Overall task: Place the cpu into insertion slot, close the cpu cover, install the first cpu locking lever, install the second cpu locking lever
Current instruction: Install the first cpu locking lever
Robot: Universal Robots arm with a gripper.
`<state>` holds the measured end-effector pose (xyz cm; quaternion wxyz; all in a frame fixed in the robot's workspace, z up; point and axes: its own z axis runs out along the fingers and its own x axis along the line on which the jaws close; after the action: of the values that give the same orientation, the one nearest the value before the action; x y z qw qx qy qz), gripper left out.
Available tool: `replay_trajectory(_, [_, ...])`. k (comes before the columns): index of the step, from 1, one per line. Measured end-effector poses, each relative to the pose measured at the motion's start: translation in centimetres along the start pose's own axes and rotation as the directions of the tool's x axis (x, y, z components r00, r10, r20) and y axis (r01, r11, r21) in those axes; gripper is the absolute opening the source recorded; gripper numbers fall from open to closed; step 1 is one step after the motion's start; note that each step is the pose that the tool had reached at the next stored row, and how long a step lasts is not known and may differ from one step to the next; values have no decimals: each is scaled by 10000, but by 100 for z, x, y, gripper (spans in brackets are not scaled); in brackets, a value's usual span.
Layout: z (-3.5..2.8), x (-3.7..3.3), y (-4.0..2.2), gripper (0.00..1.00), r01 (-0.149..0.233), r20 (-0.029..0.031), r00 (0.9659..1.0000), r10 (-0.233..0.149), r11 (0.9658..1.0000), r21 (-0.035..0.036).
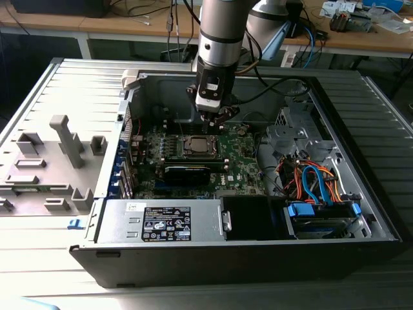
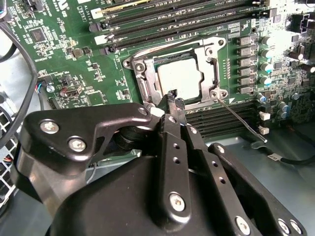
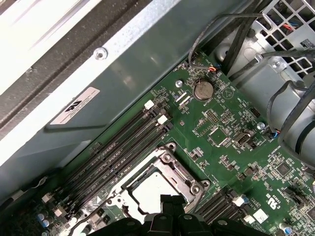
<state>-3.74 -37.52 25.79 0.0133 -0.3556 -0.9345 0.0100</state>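
Black gripper housing is crowding the foreground of the second wrist view, its two slim fingertips pressing together with nothing showing between them. They are hovering at the near edge of the insertion slot on the green circuit board. The cpu is already sitting in that slot, its dull silver top showing through the cut-out of the cpu cover, which is lying flat over it. So placing and closing are looking done. One thin locking lever is angling away from the socket corner across the memory slots, and I am judging it as not yet hooked down. A second wire is running along the far side of the frame; whether it is latched I cannot tell.

Moving to the first wrist view, the gripper tips are poking in beside the same socket, with the cpu lying seated and the cpu cover resting down around it.

Turning to the exterior view, the gripper is hanging inside the open computer case, just beyond the insertion slot. At least one lever step is remaining.
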Motion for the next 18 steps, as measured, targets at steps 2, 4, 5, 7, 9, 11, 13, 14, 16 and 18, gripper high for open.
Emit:
replay_trajectory(2, [0,0,0,11,36,1,10000,-36,10000,1])
replay_trajectory(4, [0,0,0,11,85,2,10000,-85,10000,2])
replay_trajectory(5, [0,0,0,11,100,3,10000,-100,10000,2])
replay_trajectory(7, [0,0,0,11,138,4,9999,-138,9999,2])
replay_trajectory(9, [0,0,0,11,177,5,9998,-177,9998,4])
replay_trajectory(11, [0,0,0,11,272,8,9996,-272,9996,5])
replay_trajectory(13, [0,0,0,11,424,12,9991,-424,9991,8])
replay_trajectory(14, [0,0,0,11,519,14,9987,-519,9987,9])
replay_trajectory(16, [0,0,0,11,564,15,9984,-564,9984,11])
replay_trajectory(18, [0,0,0,11,593,16,9982,-593,9982,12])
